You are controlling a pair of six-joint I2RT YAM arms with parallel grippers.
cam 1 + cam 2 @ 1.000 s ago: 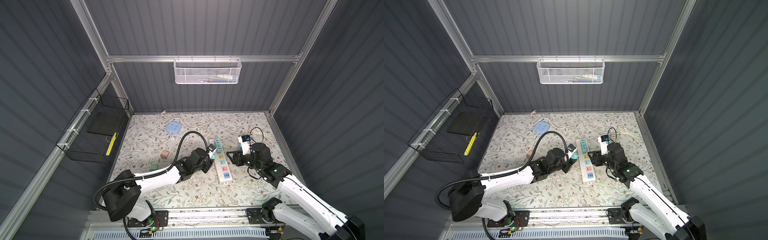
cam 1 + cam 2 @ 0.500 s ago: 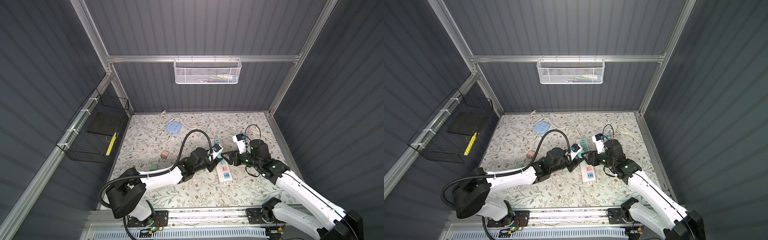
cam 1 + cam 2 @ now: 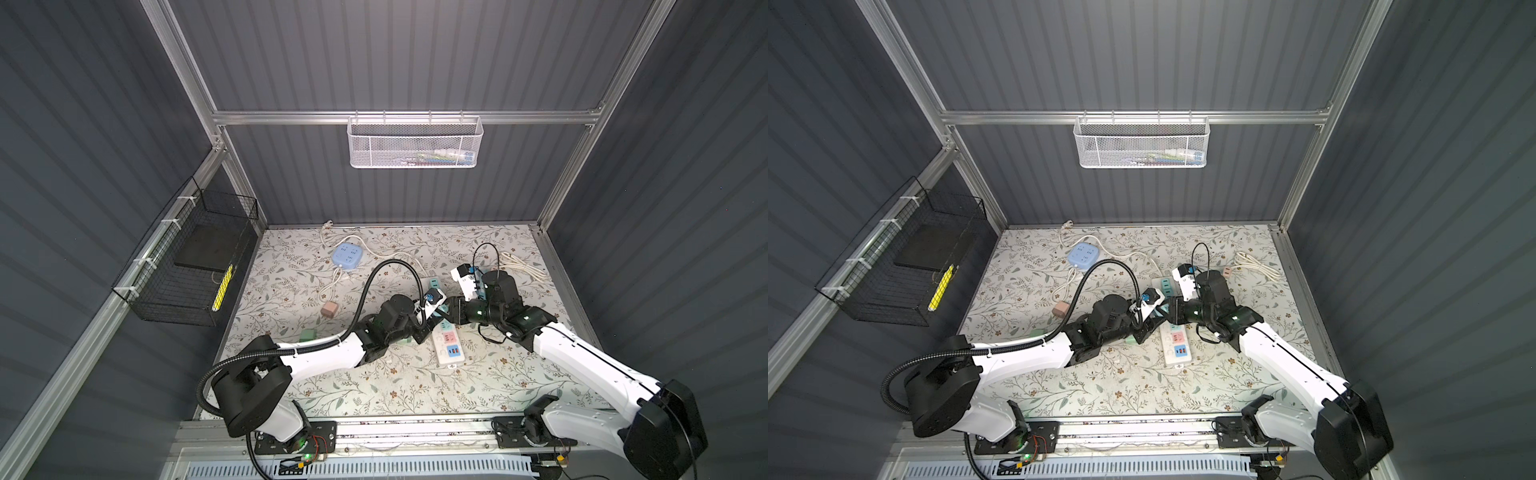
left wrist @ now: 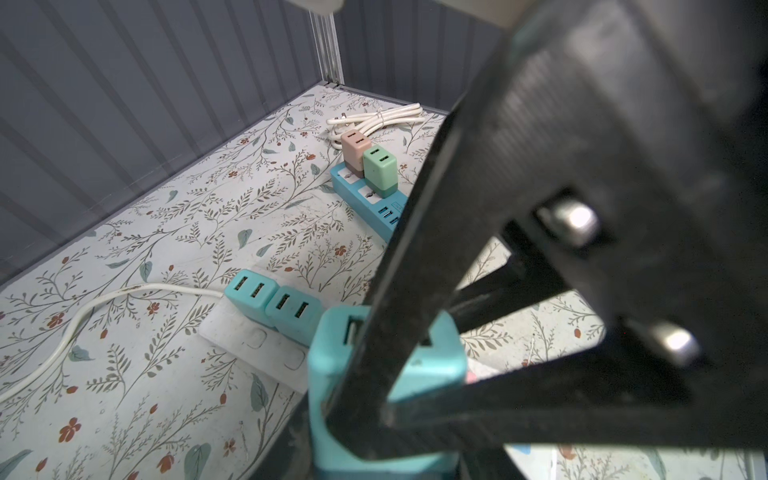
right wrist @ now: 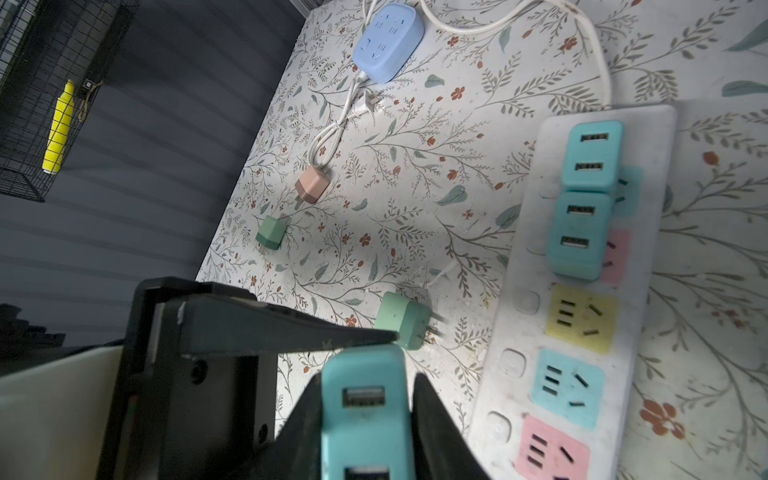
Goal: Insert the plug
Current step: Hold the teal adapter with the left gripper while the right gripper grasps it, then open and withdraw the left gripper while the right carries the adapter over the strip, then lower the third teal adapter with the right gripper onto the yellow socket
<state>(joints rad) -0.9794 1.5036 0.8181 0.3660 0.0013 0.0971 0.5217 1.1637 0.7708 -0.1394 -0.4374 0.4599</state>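
Observation:
A teal plug (image 4: 436,365) (image 5: 363,415) with two USB ports hangs well above the white power strip (image 3: 446,353) (image 5: 640,291). Both grippers meet on it over the strip's middle in both top views. My left gripper (image 3: 434,318) (image 4: 382,453) is shut on the plug's base. My right gripper (image 3: 448,312) (image 5: 365,424) is shut on its sides, one finger (image 4: 415,270) crossing the plug's top. A left finger (image 5: 270,328) lies just beyond the plug. Two more teal plugs (image 5: 590,153) (image 5: 577,232) sit in the strip's far sockets. Its yellow, blue and pink sockets are bare.
A green plug (image 5: 401,320) lies on the mat beside the strip. Another green one (image 5: 271,232) and a pink one (image 5: 311,185) lie further left. Behind are a blue round socket block (image 3: 347,257), a teal strip (image 4: 365,195) and a coiled white cable (image 3: 521,266).
My right gripper has swung left to the left gripper and shut on the teal plug. The left gripper has carried the plug a little right, over the strip.

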